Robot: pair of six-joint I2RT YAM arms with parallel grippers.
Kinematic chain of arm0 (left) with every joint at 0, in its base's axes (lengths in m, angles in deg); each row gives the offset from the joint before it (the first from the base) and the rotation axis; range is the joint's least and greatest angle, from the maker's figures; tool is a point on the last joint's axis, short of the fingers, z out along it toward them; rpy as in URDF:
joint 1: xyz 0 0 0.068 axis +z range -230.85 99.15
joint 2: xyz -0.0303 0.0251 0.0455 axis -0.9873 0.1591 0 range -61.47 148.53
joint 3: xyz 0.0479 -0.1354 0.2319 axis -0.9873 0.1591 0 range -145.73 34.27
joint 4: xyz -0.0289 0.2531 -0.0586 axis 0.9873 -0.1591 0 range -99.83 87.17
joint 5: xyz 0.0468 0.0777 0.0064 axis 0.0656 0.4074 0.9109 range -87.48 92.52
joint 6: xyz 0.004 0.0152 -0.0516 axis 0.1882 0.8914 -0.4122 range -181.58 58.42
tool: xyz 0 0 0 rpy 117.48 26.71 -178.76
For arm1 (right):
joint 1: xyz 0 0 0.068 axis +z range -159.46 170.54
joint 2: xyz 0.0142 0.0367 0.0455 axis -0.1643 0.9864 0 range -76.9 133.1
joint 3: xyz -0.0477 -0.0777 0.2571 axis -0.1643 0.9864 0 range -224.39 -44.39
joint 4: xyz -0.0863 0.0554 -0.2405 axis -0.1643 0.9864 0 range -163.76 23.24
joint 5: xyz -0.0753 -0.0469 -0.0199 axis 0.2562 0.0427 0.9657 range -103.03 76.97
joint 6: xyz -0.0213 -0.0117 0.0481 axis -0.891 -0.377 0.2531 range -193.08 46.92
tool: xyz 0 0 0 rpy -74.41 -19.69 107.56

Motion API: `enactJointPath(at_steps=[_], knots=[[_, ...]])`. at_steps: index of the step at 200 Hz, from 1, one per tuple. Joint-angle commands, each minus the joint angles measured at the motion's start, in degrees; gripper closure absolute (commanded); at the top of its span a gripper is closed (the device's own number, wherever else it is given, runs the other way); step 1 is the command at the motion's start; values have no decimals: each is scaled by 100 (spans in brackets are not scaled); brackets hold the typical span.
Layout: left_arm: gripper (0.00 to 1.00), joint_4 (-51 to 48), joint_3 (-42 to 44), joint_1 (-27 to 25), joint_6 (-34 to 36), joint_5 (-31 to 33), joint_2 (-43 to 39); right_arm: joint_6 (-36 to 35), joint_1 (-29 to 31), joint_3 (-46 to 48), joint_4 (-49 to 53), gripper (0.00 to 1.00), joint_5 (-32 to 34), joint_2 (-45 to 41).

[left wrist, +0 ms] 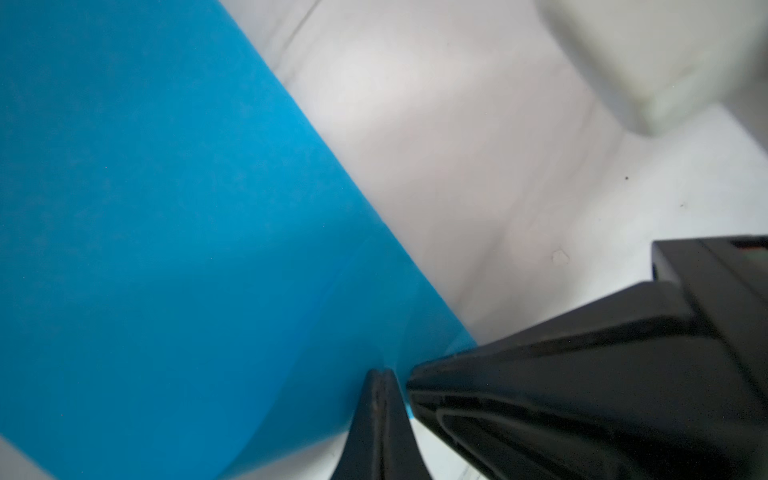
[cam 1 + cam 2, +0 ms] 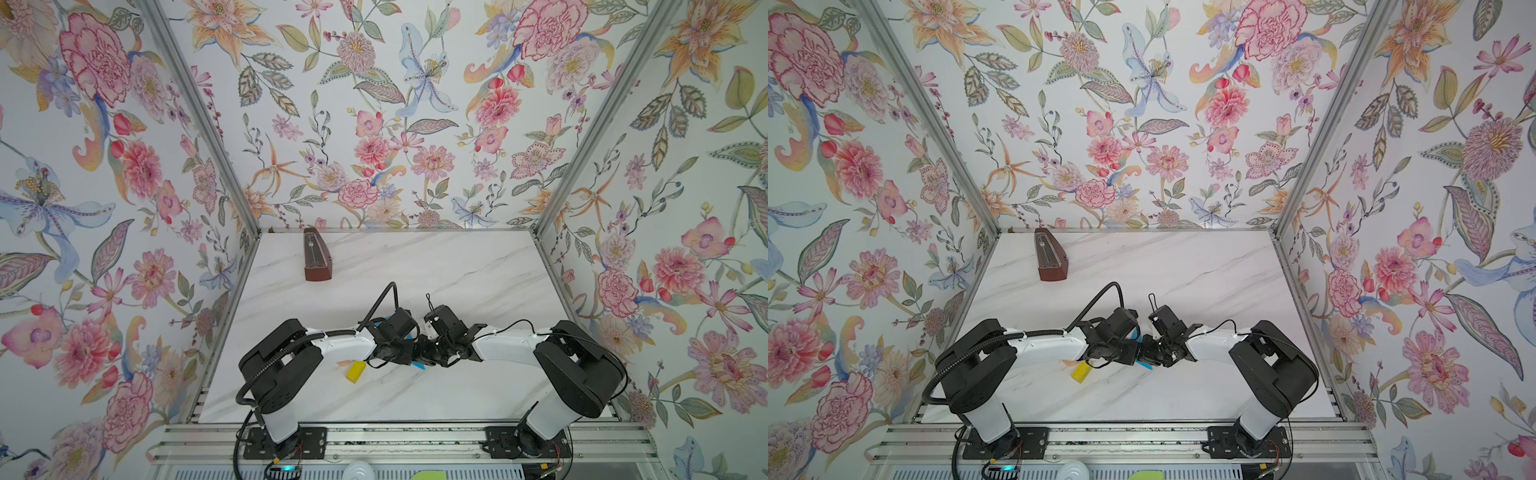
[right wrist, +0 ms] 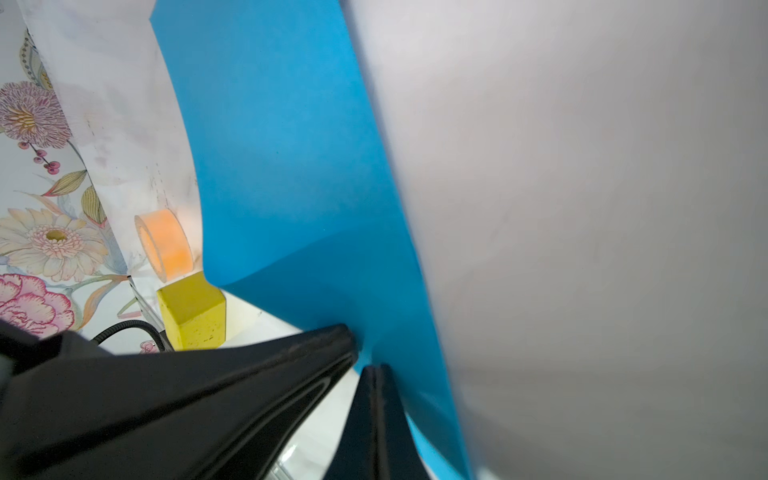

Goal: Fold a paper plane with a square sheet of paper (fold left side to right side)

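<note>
wooden metronome (image 2: 318, 255) stands far back on the left, and a yellow block (image 2: 356, 371) lies just by my left arm. my left gripper (image 1: 382, 374) is pressed together, pinching the edge of the blue sheet of paper (image 1: 166, 249). the sheet's around the middle of the marble table (image 2: 457, 270), curling between both grippers. my right gripper (image 3: 374, 370) is clamped on it too, its tips right beside the left one's.

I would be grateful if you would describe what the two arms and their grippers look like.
Both arms are alike: the left arm and right arm have smooth white links joined by bulky rounded black joint housings. A ribbed black conduit runs along the left one; a thin black wire loops over the right. The left gripper and right gripper are glossy black tapered fingers.
</note>
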Motion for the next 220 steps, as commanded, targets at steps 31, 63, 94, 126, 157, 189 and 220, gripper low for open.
enactJointPath(at_steps=[31, 63, 94, 126, 157, 189, 220], knots=[[100, -703, 334, 215, 312, 563, 2, -11, 36, 187, 751, 100, 290, 332], [100, -767, 609, 453, 411, 628, -175, -1, 25, 170, 786, 100, 307, 331], [100, -783, 843, 689, 499, 663, -292, -11, 26, 126, 834, 100, 308, 339], [100, -726, 1053, 944, 544, 673, -335, -20, 28, 103, 882, 100, 324, 318], [100, -678, 1179, 1103, 548, 691, -322, -29, 25, 80, 935, 100, 342, 283], [100, -669, 1241, 1180, 513, 762, -385, 4, 30, 61, 984, 100, 334, 244], [100, -767, 1128, 1227, 508, 860, -705, 151, 69, 72, 907, 100, 317, 159]])
